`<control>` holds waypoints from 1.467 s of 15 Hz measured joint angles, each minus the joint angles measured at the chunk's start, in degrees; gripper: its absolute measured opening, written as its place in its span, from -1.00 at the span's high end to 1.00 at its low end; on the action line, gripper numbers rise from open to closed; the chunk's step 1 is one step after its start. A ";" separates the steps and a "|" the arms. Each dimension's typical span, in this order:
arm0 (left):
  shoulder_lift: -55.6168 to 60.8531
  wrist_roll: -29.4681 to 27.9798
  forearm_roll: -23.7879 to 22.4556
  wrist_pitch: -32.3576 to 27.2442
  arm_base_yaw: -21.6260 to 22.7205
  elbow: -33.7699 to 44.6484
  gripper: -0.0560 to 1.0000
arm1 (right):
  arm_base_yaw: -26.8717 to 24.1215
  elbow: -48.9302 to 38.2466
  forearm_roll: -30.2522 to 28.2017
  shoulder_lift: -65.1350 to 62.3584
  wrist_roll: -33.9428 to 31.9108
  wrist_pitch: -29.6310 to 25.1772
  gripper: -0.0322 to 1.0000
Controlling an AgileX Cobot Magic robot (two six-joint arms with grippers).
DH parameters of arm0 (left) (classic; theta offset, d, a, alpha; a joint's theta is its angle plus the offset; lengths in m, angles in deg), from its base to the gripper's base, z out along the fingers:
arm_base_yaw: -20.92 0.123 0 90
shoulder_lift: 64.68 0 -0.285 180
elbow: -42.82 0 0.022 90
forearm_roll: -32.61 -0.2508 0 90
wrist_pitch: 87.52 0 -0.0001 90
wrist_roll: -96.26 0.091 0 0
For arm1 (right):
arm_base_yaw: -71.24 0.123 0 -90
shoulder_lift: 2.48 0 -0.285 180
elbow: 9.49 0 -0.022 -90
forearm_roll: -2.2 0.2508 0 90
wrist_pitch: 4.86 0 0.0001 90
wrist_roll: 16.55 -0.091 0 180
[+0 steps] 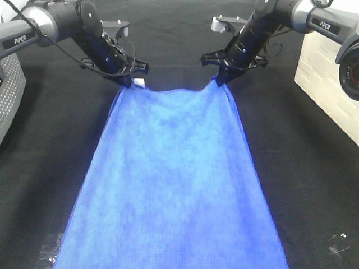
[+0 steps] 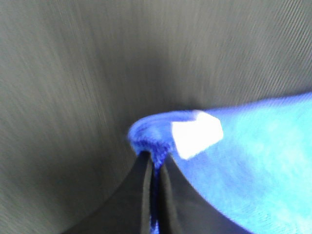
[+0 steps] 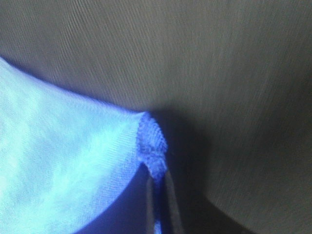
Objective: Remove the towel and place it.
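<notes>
The royal-blue towel point(image 1: 171, 179) is stretched out over the black cloth, running from the far middle to the near edge of the exterior view. My left gripper point(image 1: 128, 78) is shut on its far left corner, beside the small white tag point(image 1: 139, 83). In the left wrist view the fingers point(image 2: 146, 195) pinch the blue edge point(image 2: 151, 141) next to the tag point(image 2: 196, 134). My right gripper point(image 1: 220, 77) is shut on the far right corner; in the right wrist view the corner point(image 3: 152, 141) bunches above the gripper point(image 3: 157, 181). Both corners are lifted slightly.
The black cloth point(image 1: 45, 140) covers the table. A grey perforated bin point(image 1: 8, 92) stands at the left edge and a white box point(image 1: 325, 84) at the right. White specks lie on the black cloth near the front right point(image 1: 336, 244).
</notes>
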 joint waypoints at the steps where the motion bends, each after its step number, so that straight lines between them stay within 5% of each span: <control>1: 0.11 0.17 -0.57 1.95 0.00 0.00 0.89 | 0.00 0.74 -0.57 0.00 0.06 1.03 0.94; 8: 0.11 0.63 -6.19 18.39 -0.06 0.06 0.89 | -0.46 1.20 -1.09 0.00 5.04 13.75 0.94; 15: 0.11 0.63 -10.03 24.98 -0.06 0.06 0.89 | -1.49 1.20 3.38 0.11 9.85 23.15 0.94; 22: 0.06 0.63 -11.06 27.04 -0.06 0.06 0.89 | -1.49 1.20 6.19 0.63 13.46 26.13 0.94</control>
